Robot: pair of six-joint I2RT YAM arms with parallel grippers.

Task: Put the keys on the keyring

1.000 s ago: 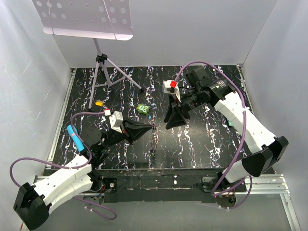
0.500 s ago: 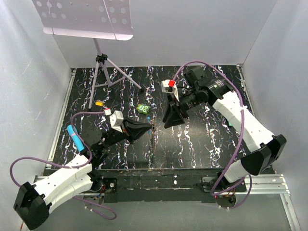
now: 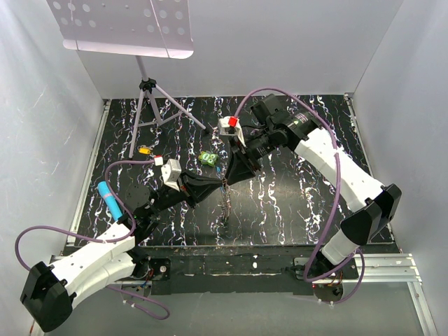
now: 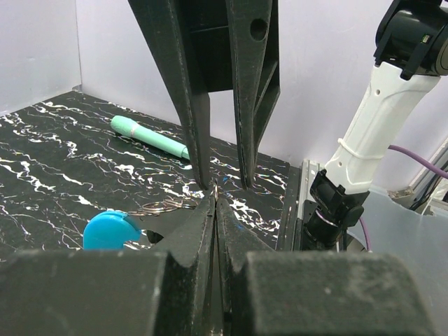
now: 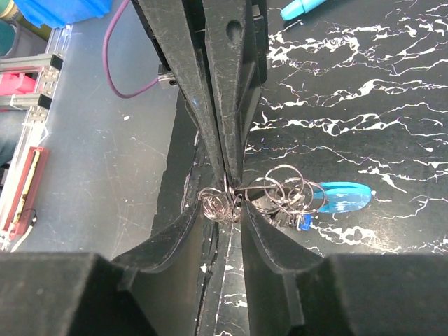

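White walls close the bench point(image 3: 301, 210) on the left, back and right, and a metal rail runs along its near edge. The two grippers meet near the middle, well apart from every wall. A green lump point(image 3: 206, 159) sits just behind them; a blue marker point(image 3: 108, 199) and a stand point(image 3: 148, 87) are well off to the left.

The left gripper point(image 4: 215, 201) has its jaws together, clamped on a wire ring of the keyring point(image 5: 283, 187). Its rings and blue clip point(image 5: 344, 196) trail off to one side. One of the keys point(image 5: 302, 222), blue-headed, shows just below the rings.

The right gripper point(image 5: 225, 213) has its jaws apart, straddling the left tips and the pinched ring; whether they touch it I cannot tell.

The left arm stretches low and diagonally from the near-left corner. The right arm rises from the near right, bends at the far side and angles down toward the centre.
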